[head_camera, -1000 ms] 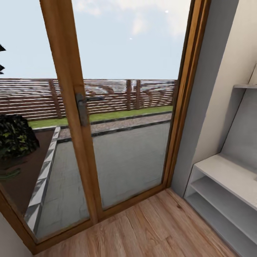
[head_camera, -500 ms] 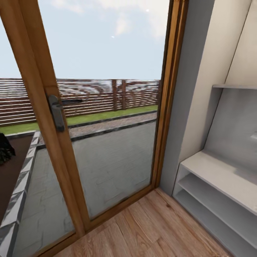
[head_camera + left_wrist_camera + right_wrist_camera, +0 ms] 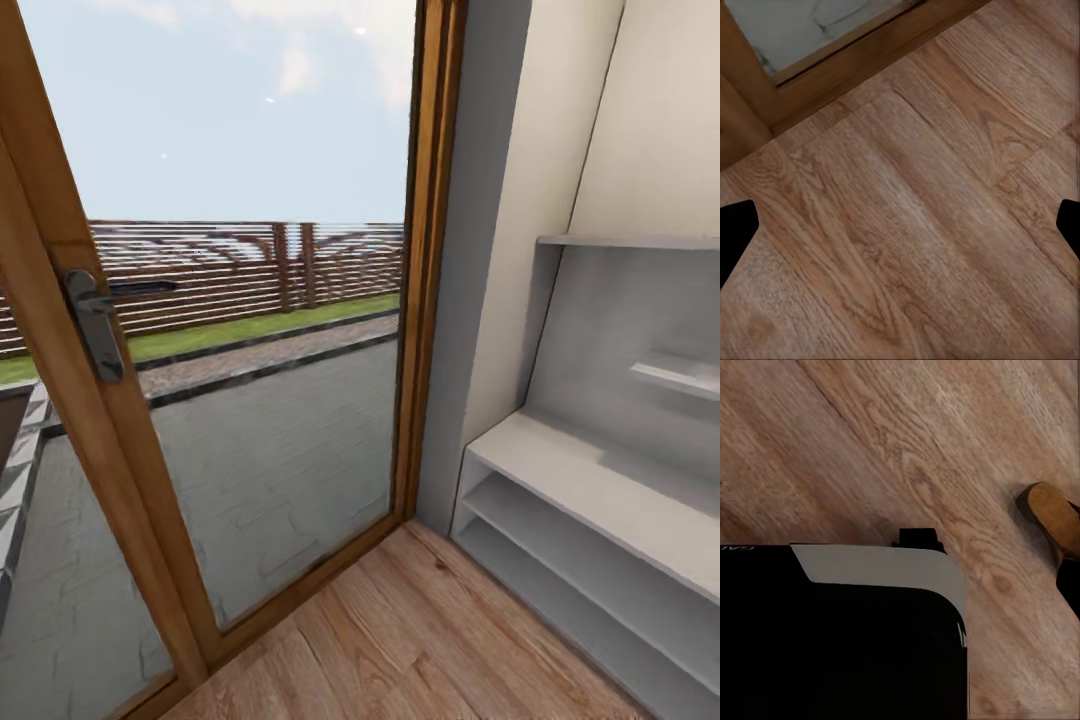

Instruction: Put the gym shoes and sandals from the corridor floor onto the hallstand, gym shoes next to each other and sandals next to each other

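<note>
Pale grey shoe rack (image 3: 600,480) stands right of the glass door (image 3: 230,330) — left gripper (image 3: 900,225) spread open; right gripper's state unclear.

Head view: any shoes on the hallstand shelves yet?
No. The hallstand shows bare pale shelf rows and a bare top surface beside the glass door, with no shoes on the parts in view.

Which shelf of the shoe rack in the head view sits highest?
The narrow grey shelf at the top of the hallstand, against the wall. It runs above the small stepped shelf, the wide white bench top and the two open rows below.
</note>
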You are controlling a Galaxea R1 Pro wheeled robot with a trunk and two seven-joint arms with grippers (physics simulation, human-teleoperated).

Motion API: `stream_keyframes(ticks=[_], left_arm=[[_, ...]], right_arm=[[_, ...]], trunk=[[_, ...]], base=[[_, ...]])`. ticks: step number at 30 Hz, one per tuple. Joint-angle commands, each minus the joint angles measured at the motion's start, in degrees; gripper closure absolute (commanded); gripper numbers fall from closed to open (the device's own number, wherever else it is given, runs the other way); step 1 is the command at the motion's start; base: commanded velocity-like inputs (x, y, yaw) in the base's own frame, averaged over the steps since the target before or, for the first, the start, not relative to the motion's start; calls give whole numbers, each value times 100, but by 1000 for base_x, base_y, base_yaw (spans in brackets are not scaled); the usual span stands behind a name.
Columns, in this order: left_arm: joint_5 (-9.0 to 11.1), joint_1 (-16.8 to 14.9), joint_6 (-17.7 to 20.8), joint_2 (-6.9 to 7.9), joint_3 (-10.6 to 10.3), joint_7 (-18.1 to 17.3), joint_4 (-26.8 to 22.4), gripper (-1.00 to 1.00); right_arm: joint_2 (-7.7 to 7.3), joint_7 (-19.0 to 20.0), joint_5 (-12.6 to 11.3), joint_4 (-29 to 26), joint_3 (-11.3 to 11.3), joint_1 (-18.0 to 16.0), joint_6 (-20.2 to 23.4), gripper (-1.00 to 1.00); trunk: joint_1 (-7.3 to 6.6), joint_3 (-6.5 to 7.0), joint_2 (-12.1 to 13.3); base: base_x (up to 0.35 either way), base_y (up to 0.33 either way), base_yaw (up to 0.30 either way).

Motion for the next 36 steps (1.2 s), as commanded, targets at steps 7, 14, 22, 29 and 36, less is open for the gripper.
stream_keyframes(ticks=[7, 14, 22, 29, 36], left_arm=[[2, -2, -18, 0, -1, -1, 5, -100], [-2, -2, -18, 0, -1, -1, 5, -100], [2, -2, -18, 0, -1, -1, 3, -100], [6, -2, -18, 0, -1, -1, 5, -100], [3, -2, -18, 0, -1, -1, 5, -100]], right_arm=[[0, 2, -3, -2, -4, -2, -3, -100], [-5, 2, -3, -3, -4, -2, -4, -100], [-4, 2, -3, -3, -4, -2, -2, -100], [-1, 2, -3, -3, -4, -2, -2, -100], [-4, 2, -3, -3, -4, -2, -3, -100]], trunk=[[0, -5, -3], [0, -5, -3], [0, -5, -3], [0, -5, -3], [0, -5, -3]], base=[[0, 241, -254], [0, 45, -254], [0, 3, -254], [62, 41, -254], [229, 191, -254]])
